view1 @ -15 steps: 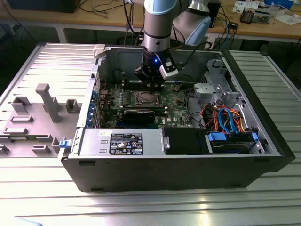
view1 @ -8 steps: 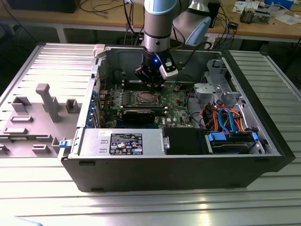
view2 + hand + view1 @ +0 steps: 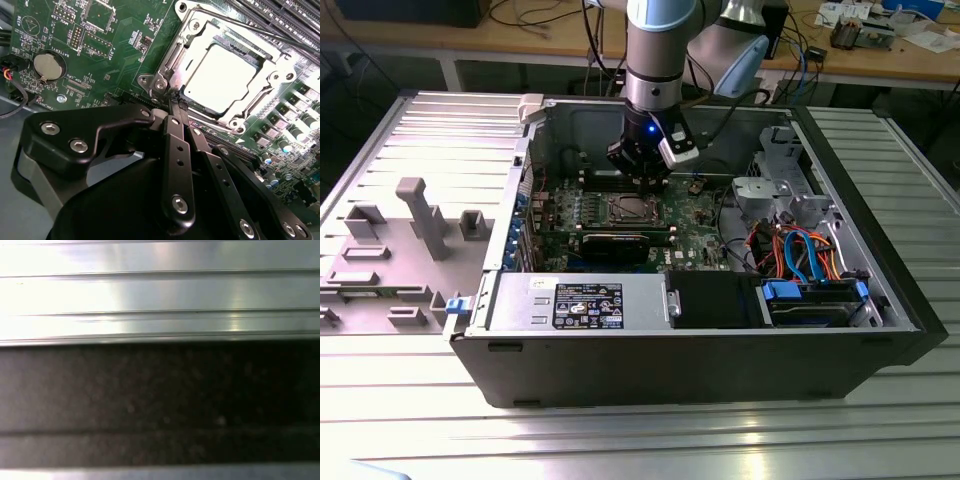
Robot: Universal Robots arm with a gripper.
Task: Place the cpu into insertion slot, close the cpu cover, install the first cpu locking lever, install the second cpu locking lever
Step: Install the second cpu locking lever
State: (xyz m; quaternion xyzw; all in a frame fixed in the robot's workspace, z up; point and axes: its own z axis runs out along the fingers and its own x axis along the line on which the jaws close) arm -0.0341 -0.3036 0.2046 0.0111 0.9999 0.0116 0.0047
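With the cpu (image 3: 222, 75) seated under the closed cpu cover (image 3: 260, 87), a locking lever (image 3: 172, 100) is pinched by the narrowed gripper (image 3: 177, 106), needing latching.

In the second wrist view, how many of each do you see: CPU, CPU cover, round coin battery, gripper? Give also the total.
cpu: 1
cpu cover: 1
coin battery: 1
gripper: 1
Total: 4
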